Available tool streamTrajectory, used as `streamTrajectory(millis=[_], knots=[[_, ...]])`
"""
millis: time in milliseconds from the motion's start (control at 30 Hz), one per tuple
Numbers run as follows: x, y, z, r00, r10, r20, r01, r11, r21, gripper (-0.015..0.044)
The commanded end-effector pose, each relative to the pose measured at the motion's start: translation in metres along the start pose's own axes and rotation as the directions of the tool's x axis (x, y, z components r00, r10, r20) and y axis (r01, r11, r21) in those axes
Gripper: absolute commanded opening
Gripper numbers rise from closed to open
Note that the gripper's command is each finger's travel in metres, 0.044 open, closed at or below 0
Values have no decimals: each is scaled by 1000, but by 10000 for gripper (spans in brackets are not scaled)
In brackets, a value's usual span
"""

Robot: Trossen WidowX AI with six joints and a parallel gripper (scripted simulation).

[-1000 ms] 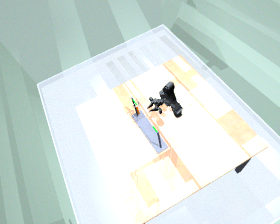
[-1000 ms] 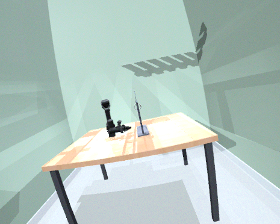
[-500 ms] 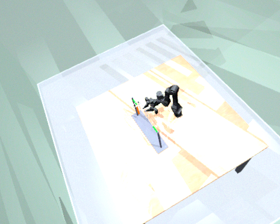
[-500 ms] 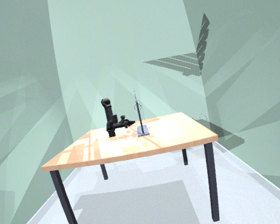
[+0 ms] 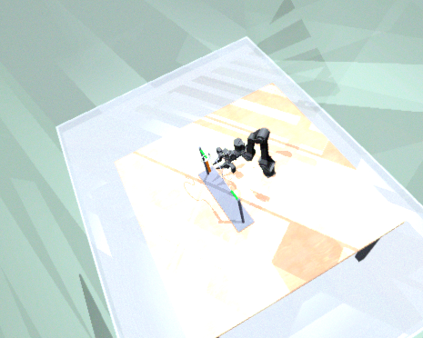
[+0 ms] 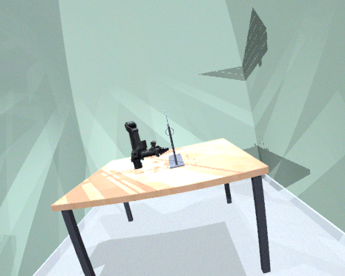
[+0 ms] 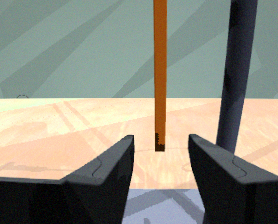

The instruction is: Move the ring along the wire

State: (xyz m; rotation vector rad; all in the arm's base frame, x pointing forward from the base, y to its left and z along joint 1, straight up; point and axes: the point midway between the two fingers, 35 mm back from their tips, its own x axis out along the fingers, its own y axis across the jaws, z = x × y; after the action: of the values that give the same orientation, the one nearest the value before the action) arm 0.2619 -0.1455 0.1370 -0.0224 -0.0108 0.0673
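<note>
On the wooden tabletop (image 5: pixel 304 253) (image 6: pixel 196 185) (image 7: pixel 100 125), a flat blue-grey rectangular base plate (image 5: pixel 228 201) (image 6: pixel 180 159) (image 7: pixel 160 205) carries two dark upright posts, one toward each end. In the exterior view the posts appear nearly in line. A green wire segment (image 5: pixel 203 153) adjoins the top of the first dark post (image 5: pixel 206 164) (image 7: pixel 240 65); a second green wire segment (image 5: pixel 234 194) adjoins the top of the opposite dark post (image 5: pixel 241 210). The thin grey span of wire between them cannot be traced clearly.

Ring position: the thin round ring (image 5: pixel 204 159) (image 6: pixel 165 131) is at the first post's end of the wire. Its straight orange handle (image 5: pixel 208 166) (image 7: pixel 160 75) points downward, beside that post. The ring has yet to be transferred to the opposite end.

Gripper state: the black parallel-jaw gripper (image 5: pixel 215 164) (image 6: pixel 168 150) (image 7: pixel 161 141) is partly open, its fingers apart with nothing clamped. The black six-joint arm (image 5: pixel 264 146) (image 6: pixel 136 140) extends it toward the fixture, above the tabletop.

Alignment: in the wrist view, the lower end of the handle lines up with the gap between the fingertips. The handle appears beyond the tips, free of both fingers. The first post stands to the handle's right in that view, behind the right-hand finger.
</note>
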Motion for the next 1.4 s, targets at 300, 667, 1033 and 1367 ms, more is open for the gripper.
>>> streamTrajectory(millis=[300, 667, 1033, 1367], knots=[[20, -3, 0, 1000, -2, 0, 2, 1000, 9, 160], [37, -3, 0, 1000, -2, 1, 2, 1000, 9, 160], [55, -1, 0, 1000, -2, 3, 2, 1000, 9, 160], [61, 0, 0, 1000, -2, 3, 2, 1000, 9, 160]])
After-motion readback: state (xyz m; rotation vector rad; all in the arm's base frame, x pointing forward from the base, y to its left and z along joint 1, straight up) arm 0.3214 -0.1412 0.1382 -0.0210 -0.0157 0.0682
